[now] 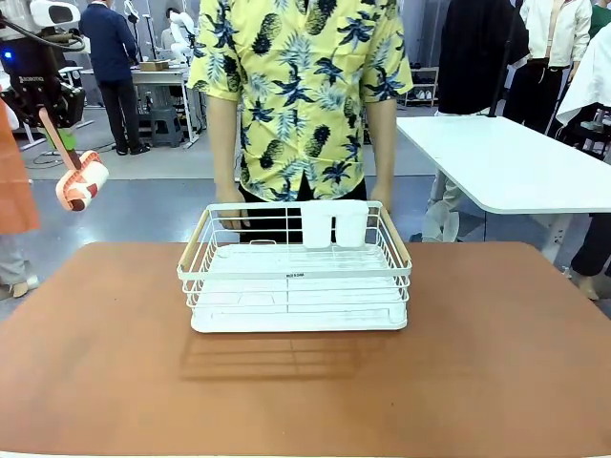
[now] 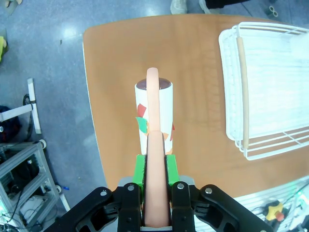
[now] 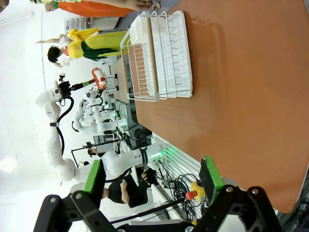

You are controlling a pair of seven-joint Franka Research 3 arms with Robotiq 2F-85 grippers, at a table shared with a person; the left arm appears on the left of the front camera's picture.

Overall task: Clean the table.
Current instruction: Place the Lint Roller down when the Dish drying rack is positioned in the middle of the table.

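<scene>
Lint roller [image 1: 81, 183] with a pale pink handle and a patterned white head hangs in the air at the upper left of the front view, above the table's left end. The left gripper [image 2: 155, 186] is clamped on its handle: in the left wrist view the green pads [image 2: 140, 170] press against both sides of the pink stem, and the roller head [image 2: 154, 116] points down toward the near-left part of the tabletop without touching it. The left arm [image 1: 38, 67] comes in from the top left corner of the front view.

The table [image 1: 105, 363], a wide terracotta-brown top with rounded corners, fills the lower half of the front view. A white wire dish rack [image 1: 296, 277] with wooden side handles stands on it near the far edge, about midway across, with two white cups [image 1: 334, 227] hung on its back rail. A person in a yellow pineapple-print shirt [image 1: 301, 86] stands just behind the rack, hands [image 1: 229, 205] lowered near its far corners.

The right gripper [image 3: 152, 181] has its fingers spread wide apart with nothing between them; its view shows the table turned sideways with the rack [image 3: 159, 58] well away.

A white-topped table [image 1: 506, 162] stands farther off to the right.
</scene>
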